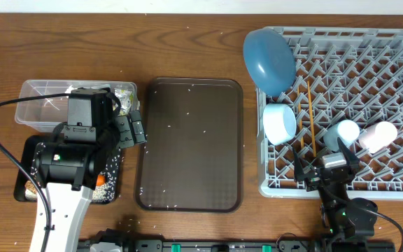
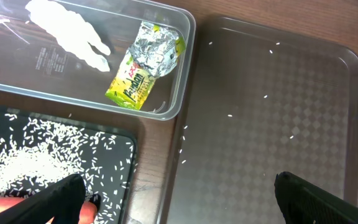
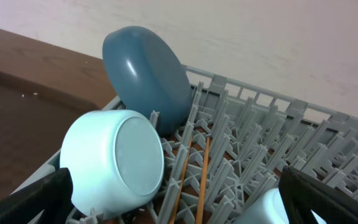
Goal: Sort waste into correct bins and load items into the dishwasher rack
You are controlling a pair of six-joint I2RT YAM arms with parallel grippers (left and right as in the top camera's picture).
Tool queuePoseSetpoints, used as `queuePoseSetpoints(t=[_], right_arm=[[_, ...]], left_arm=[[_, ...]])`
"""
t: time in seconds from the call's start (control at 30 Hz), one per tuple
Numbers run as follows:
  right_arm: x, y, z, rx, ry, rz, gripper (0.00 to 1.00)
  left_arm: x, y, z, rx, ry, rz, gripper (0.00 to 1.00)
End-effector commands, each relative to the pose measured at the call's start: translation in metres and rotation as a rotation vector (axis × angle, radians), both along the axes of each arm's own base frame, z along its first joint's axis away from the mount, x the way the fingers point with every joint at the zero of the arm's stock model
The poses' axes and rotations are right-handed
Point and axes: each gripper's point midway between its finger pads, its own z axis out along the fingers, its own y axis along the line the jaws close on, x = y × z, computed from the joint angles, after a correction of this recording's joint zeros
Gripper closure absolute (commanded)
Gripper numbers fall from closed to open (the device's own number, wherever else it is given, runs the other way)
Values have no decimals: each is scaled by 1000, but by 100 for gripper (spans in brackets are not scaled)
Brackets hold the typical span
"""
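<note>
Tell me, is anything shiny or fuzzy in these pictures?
Left wrist: the foil wrapper glints, glare streaks the clear tub, and the left gripper's fingers look dark and featureless. Right wrist: the pale bowl is sharp and evenly lit. Overhead: soft light, faint shadows only.

On a wooden counter, the left end effector hangs over the left edge of a white-speckled dark brown serving tray, just beside a clear plastic tub. A black tray lies partly under that arm, with an orange carrot showing on it. The grey dishwasher rack holds a blue plate on edge, a pale bowl on its side, chopsticks, a light-blue cup and a pinkish-white cup. The right end effector is at the rack's near edge.
</note>
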Motion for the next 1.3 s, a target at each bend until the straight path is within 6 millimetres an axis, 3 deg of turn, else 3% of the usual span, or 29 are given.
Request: queuePoseSetpoints(t=[0.0,0.53,0.73,0.87,1.07,1.27], right_arm=[[-1,5,-2,-8,-3,22,1],[-1,5,-2,-8,-3,22,1],[-1,5,-2,-8,-3,22,1],[-1,5,-2,-8,-3,22,1],[-1,5,-2,-8,-3,22,1],[-1,5,-2,-8,-3,22,1]], left_arm=[[1,2,7,9,-17,4,2],[-4,8,10,36,-53,14,2],[3,8,46,64,-434,-37,2],[-11,15,55,82,-630,-28,2],[-42,28,38,95,-772,27,2],[-48,29,15,94,-877,37,2]])
